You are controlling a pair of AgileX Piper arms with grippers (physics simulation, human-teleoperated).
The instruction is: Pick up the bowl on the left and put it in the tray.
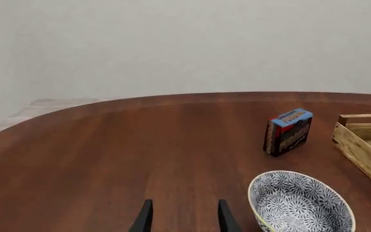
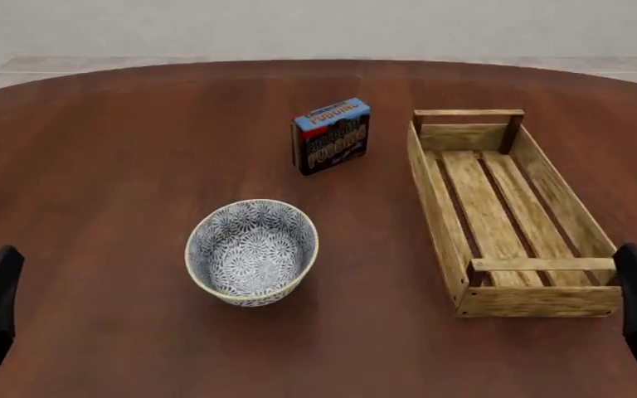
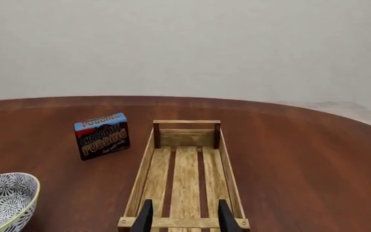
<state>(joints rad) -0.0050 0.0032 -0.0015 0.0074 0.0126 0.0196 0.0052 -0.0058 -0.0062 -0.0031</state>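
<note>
Nothing grabbed yet, approach step. Bowl sits upright on the table, left of the tray and well apart from it, with the pudding box standing farther back between them. Left gripper hangs low at the near left edge, fingers apart and empty, bowl off to one side of its line. Right gripper is also spread and empty, hovering over the near end of the tray. To do this well, I'd bring the left arm over and forward until one finger is inside the bowl's near or left rim and one outside, then pinch the wall, not the whole bowl since it looks too wide. Lift straight up, clear the tray's side, keep clear of the right gripper.
</note>
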